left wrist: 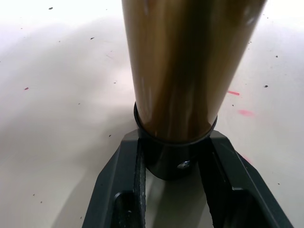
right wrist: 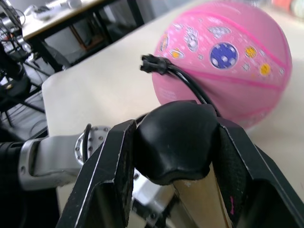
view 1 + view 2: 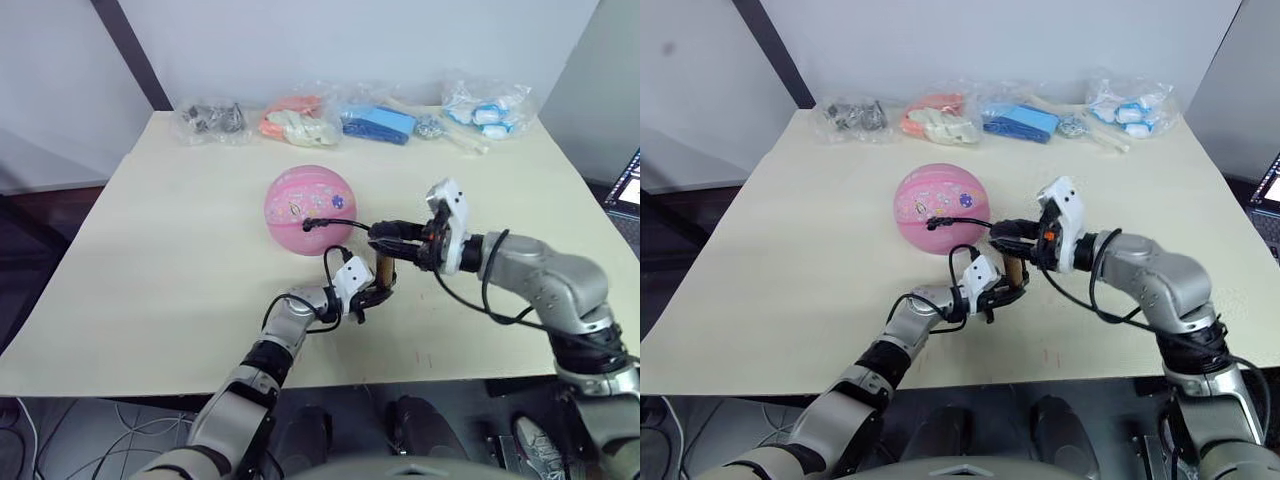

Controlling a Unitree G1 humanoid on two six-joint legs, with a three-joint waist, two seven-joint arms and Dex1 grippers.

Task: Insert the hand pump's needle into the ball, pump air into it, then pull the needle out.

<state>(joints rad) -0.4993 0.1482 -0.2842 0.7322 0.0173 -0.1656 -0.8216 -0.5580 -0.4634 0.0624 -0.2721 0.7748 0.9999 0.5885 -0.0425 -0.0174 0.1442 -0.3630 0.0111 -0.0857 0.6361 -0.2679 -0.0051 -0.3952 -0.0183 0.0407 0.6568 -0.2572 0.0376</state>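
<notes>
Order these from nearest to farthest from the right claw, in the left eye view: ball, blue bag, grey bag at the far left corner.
1. Ball: just left of the right claw, mid-table.
2. Blue bag: at the far edge, beyond the claw.
3. Grey bag: far edge, leftmost of the row.

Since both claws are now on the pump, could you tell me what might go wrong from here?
1. The ball lies loose on the table, so a tug on the hose might roll it.
2. The left claw clamps only the pump barrel's bottom cap, so the barrel might tilt when the right claw works the handle.
</notes>
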